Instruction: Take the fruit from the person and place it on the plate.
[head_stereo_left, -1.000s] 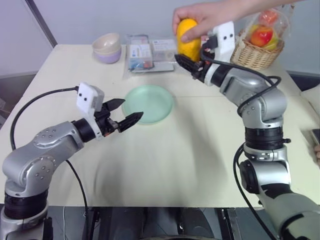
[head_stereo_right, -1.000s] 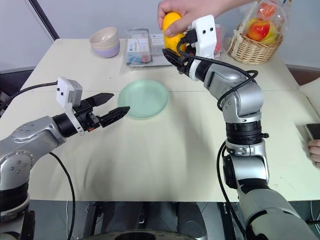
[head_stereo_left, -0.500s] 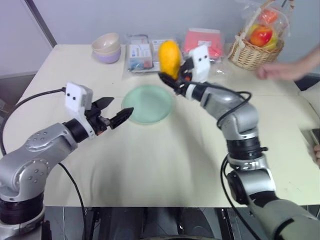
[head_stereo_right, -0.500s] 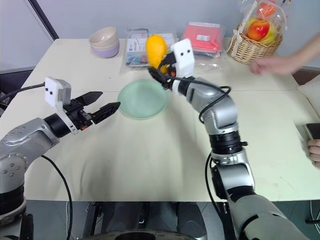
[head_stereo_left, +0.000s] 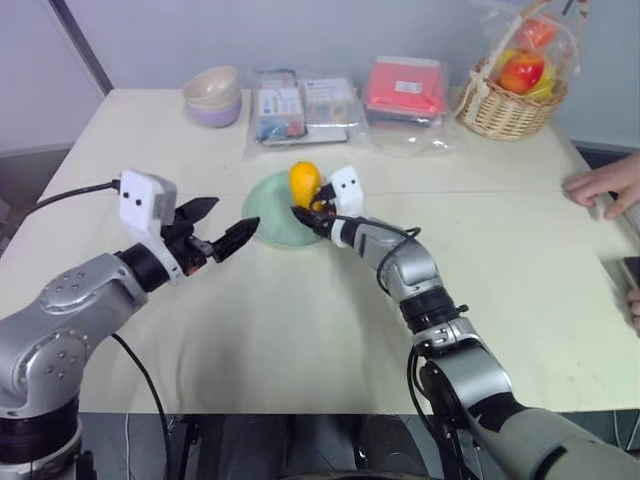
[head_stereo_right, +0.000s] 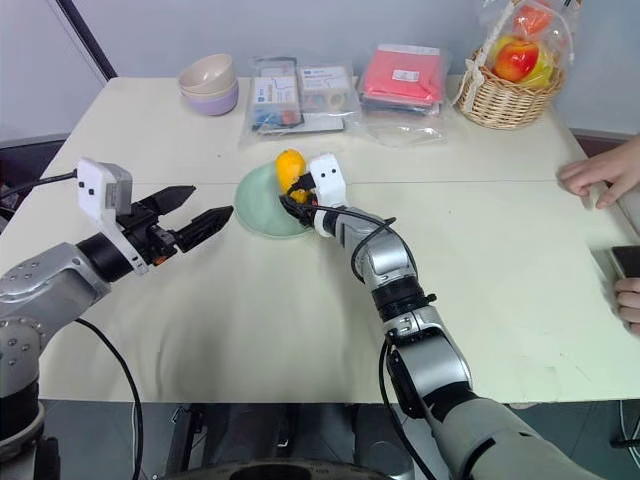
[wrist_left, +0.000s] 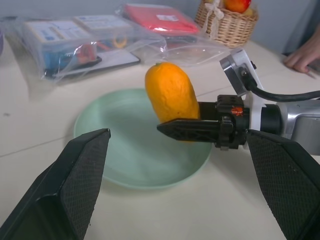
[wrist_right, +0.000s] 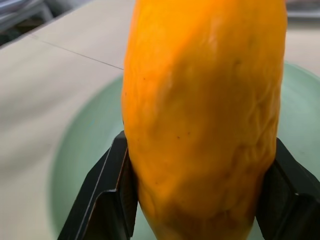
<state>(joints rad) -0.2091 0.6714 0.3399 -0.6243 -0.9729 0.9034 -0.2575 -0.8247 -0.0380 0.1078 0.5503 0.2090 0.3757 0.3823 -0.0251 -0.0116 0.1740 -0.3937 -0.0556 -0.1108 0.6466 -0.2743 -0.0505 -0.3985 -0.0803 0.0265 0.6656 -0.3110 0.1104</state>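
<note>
The yellow-orange fruit (head_stereo_left: 304, 184) stands upright just over the pale mint-green plate (head_stereo_left: 265, 221), with my right gripper (head_stereo_left: 308, 212) shut on its lower end. Close up, the fruit (wrist_right: 202, 120) sits between two black fingers (wrist_right: 102, 197) with the plate (wrist_right: 75, 165) beneath it. From the left wrist, the fruit (wrist_left: 171, 98) hangs above the plate (wrist_left: 127, 150). My left gripper (head_stereo_left: 228, 225) stays open, level, just left of the plate with nothing in it. The person's hand (head_stereo_left: 605, 188) rests on the table at the far right.
Stacked bowls (head_stereo_left: 213, 95) sit at the back left. Plastic packets (head_stereo_left: 300, 102) and a red packet (head_stereo_left: 405, 88) lie along the back. A wicker basket (head_stereo_left: 505, 102) of wrapped fruit stands at the back right.
My right gripper took the fruit from the person's hand and carried it down and left to the plate. The person's hand withdrew to the right. My left gripper shifted slightly left.
</note>
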